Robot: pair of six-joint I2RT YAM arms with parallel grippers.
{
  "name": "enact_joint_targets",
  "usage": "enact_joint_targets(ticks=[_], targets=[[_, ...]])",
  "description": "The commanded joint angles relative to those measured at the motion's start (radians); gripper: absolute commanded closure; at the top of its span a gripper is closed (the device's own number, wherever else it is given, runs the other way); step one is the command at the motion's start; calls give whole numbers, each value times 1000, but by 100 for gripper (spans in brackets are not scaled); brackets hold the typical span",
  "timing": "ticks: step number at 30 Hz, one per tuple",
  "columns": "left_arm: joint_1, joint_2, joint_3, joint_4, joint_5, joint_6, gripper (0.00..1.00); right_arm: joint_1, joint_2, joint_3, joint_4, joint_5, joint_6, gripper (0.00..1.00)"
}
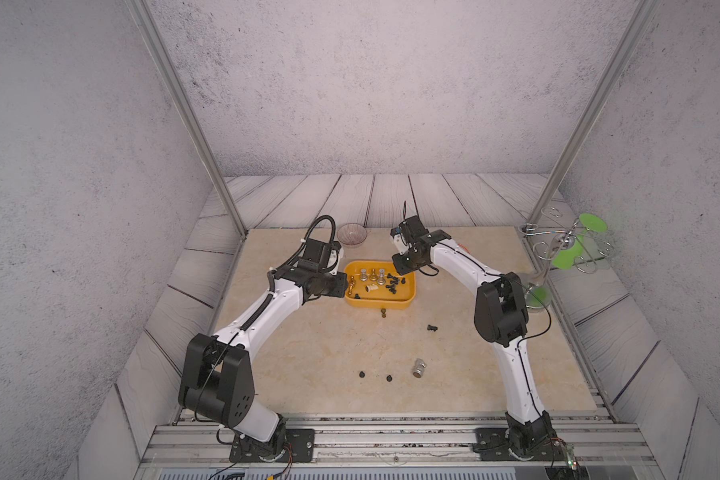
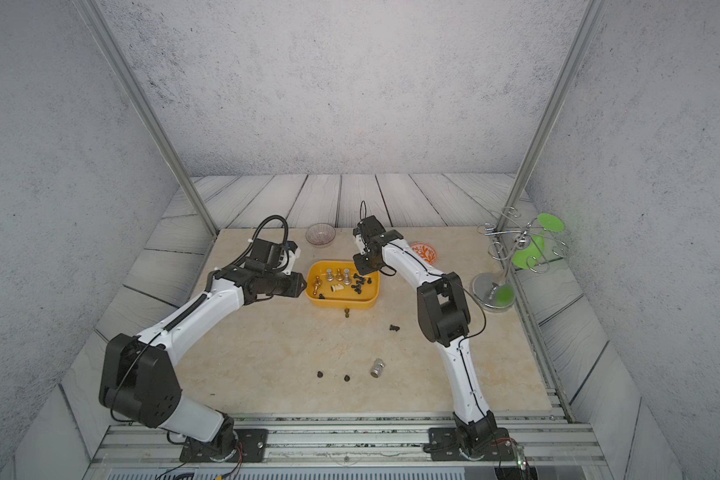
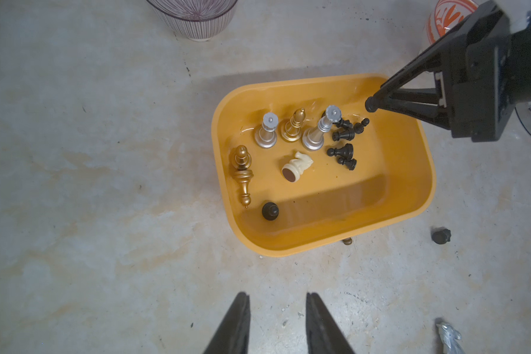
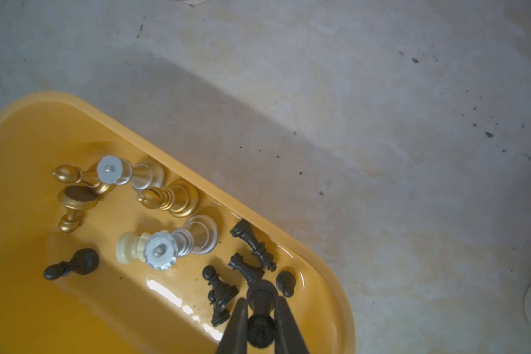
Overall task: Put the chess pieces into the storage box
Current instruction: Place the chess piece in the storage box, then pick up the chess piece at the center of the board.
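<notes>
We see two matching arms. The left arm (image 1: 267, 305) and the right arm (image 1: 460, 262) have smooth white links between bulky black joint housings. A ribbed black hose (image 1: 255, 316) runs along the left one, and a thin black cable (image 1: 551, 318) loops beside the right. Each stands on a black base plate (image 1: 296, 436) with silver screws. The left claw (image 3: 277, 295) and right claw (image 4: 260, 298) have slim, tapering black fingers.

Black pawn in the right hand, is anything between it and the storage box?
Nothing visible. The right hand holds the black pawn over a corner of the storage box, above loose black pieces lying on its floor.
</notes>
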State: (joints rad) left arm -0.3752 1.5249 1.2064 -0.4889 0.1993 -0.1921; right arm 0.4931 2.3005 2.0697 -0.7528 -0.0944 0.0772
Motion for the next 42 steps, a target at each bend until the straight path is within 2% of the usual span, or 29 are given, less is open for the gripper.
enact_joint_targets(ticks=[1,9,18,23,29,35,42], targets=[[9,-27,-9,-6,3,-5,66,-5,44,30,-23,9,11,79],[9,-32,-15,-8,3,-6,66,-9,-12,-3,-5,4,16,74],[7,-38,-27,-39,4,21,65,-27,-170,-128,38,-48,31,69],[-3,-49,-36,-83,6,45,65,-30,-315,-305,106,-56,47,69],[-32,-68,-66,-133,-57,69,64,-30,-462,-467,133,-67,49,68],[-90,-74,-77,-194,-95,71,63,-31,-571,-627,142,-86,47,68],[-220,-45,-127,-225,-96,18,63,-31,-650,-804,170,-89,75,68]])
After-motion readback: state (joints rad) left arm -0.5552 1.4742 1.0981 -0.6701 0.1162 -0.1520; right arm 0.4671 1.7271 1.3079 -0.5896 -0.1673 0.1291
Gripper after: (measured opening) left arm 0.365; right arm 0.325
